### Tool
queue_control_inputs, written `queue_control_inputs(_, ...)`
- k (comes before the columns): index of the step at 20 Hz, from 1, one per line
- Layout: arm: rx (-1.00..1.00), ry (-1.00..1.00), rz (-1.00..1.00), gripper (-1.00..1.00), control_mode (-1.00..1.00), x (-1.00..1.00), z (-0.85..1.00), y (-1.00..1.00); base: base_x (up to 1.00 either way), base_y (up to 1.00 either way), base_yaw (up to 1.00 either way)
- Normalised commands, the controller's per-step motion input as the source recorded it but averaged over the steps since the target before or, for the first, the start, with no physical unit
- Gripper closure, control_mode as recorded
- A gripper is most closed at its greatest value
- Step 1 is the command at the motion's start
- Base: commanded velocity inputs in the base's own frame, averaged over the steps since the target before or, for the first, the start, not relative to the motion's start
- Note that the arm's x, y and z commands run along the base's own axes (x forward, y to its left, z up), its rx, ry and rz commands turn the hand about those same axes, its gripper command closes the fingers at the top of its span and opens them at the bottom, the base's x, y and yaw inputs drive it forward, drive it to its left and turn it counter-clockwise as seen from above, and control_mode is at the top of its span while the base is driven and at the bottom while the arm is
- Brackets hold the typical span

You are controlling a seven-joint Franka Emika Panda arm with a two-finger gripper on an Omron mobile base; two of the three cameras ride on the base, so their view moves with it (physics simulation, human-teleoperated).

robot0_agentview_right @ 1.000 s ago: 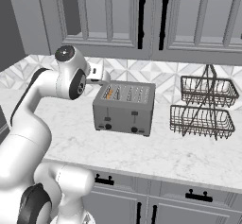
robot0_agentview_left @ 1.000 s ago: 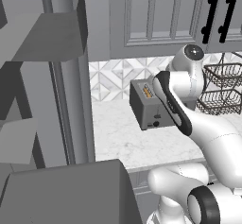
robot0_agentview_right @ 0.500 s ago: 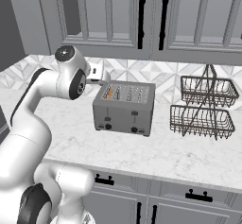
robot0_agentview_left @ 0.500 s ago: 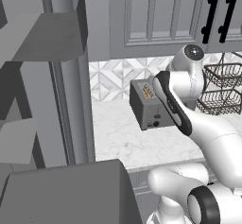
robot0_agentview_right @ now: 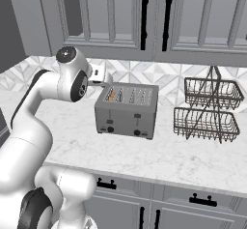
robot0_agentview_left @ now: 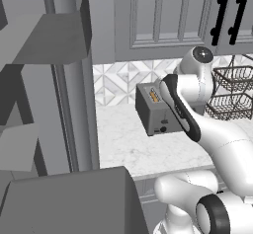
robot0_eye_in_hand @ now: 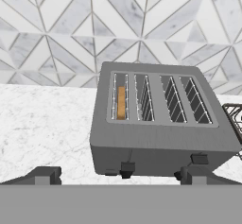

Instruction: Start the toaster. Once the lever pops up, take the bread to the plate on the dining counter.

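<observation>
1. The toaster (robot0_agentview_right: 126, 110) is a boxy dark grey metal block with flat, matte sides and squared corners; in the hand view its top (robot0_eye_in_hand: 158, 105) shows four narrow slots lined with thin wire guards.
2. It stands on a white marble counter (robot0_agentview_right: 193, 160) with faint grey veins, in front of a backsplash (robot0_eye_in_hand: 71, 34) of pale tiles cut into diamond and triangle shapes.
3. The bread (robot0_eye_in_hand: 121, 102) is a thin golden-tan slice standing on edge in the leftmost slot as the hand view shows it, with only its top edge visible.
4. Small black knobs (robot0_agentview_right: 110, 129) sit low on the toaster's front face, with dark lever tabs above them.
5. A two-tier dark wire basket (robot0_agentview_right: 208, 111) stands on the counter to the right of the toaster in the right base view, near it but apart.
6. The gripper (robot0_eye_in_hand: 118, 175) has its jaws spread wide and holds nothing; its dark fingertips (robot0_eye_in_hand: 46, 175) rise at the bottom of the hand view, in front of the toaster and not touching it.
7. The toaster's long axis runs along the backsplash, its slots lie across that axis, and its knobbed face looks out toward the counter's front edge.
</observation>
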Motion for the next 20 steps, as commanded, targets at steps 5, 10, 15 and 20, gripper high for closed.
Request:
queue_control_inputs(5,0.0,0.0,0.0,-1.0,-1.0,0.0,0.0,0.0,0.0,0.0,0.0)
queue_control_inputs(10,0.0,0.0,0.0,-1.0,-1.0,0.0,0.0,0.0,0.0,0.0,0.0)
queue_control_inputs(15,0.0,0.0,0.0,-1.0,-1.0,0.0,0.0,0.0,0.0,0.0,0.0)
queue_control_inputs(20,0.0,0.0,0.0,-1.0,-1.0,0.0,0.0,0.0,0.0,0.0,0.0)
